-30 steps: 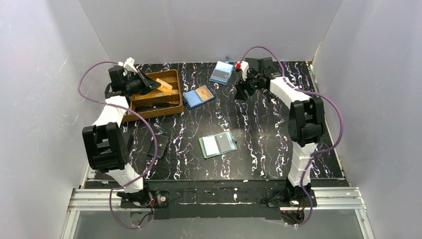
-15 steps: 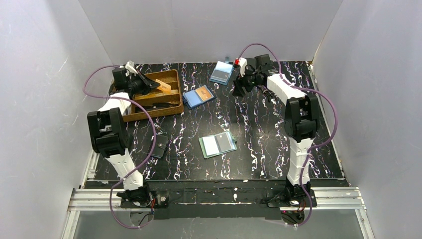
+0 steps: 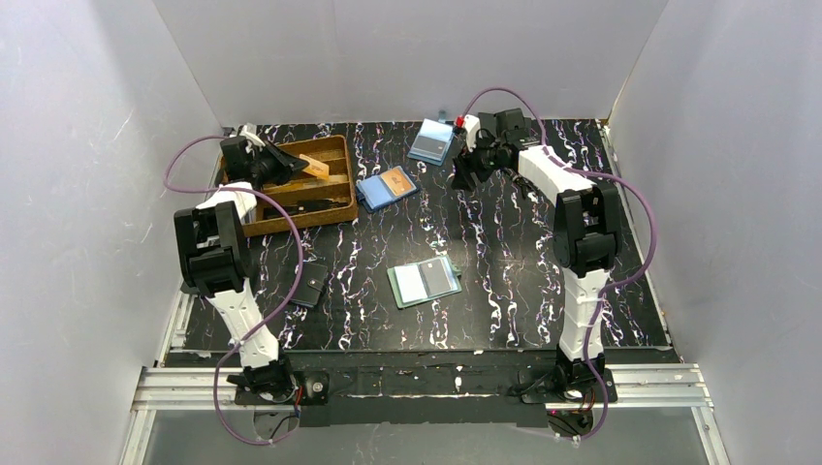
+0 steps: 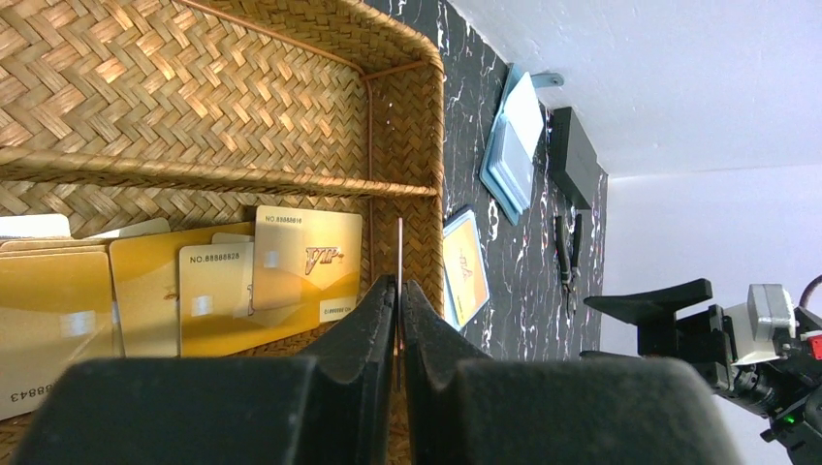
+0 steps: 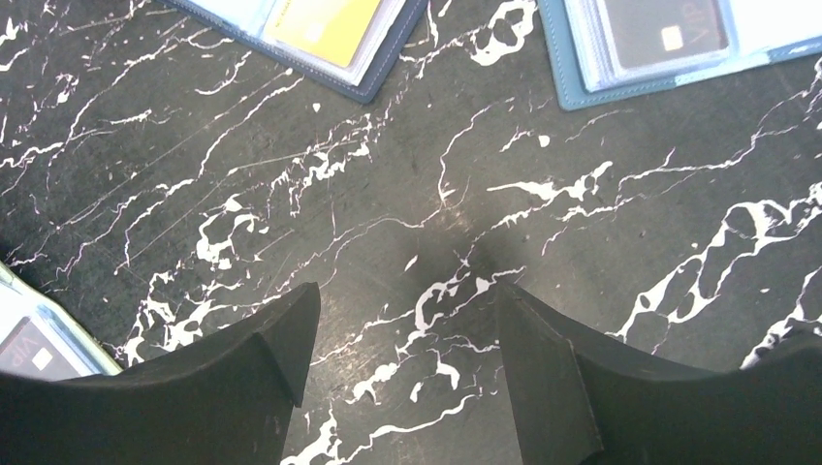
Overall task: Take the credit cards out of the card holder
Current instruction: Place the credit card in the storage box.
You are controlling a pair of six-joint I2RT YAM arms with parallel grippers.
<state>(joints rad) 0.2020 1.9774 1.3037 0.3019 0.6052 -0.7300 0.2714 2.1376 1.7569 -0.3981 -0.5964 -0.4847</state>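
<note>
The dark teal-green card holder (image 3: 425,282) lies open mid-table, with a pale card and a dark grey card in its pockets. Its corner shows in the right wrist view (image 5: 39,341). My left gripper (image 3: 296,165) hangs over the woven basket (image 3: 334,208), shut on a thin gold card (image 3: 317,167). In the left wrist view the card (image 4: 399,247) is edge-on between the closed jaws of that gripper (image 4: 398,291). Several gold cards (image 4: 281,276) lie in the basket. My right gripper (image 3: 463,177) is open and empty above bare table at the far side; the right wrist view (image 5: 402,300) shows it too.
A bright blue holder with an orange card (image 3: 388,186) lies right of the basket. A pale-blue holder with a grey card (image 3: 432,141) lies at the far edge. A small black wallet (image 3: 310,284) lies left of the teal holder. White walls enclose the table.
The left arm's elbow has swung back and the gripper with its card has shifted slightly farther over the basket. The right gripper has moved a little left and farther away.
</note>
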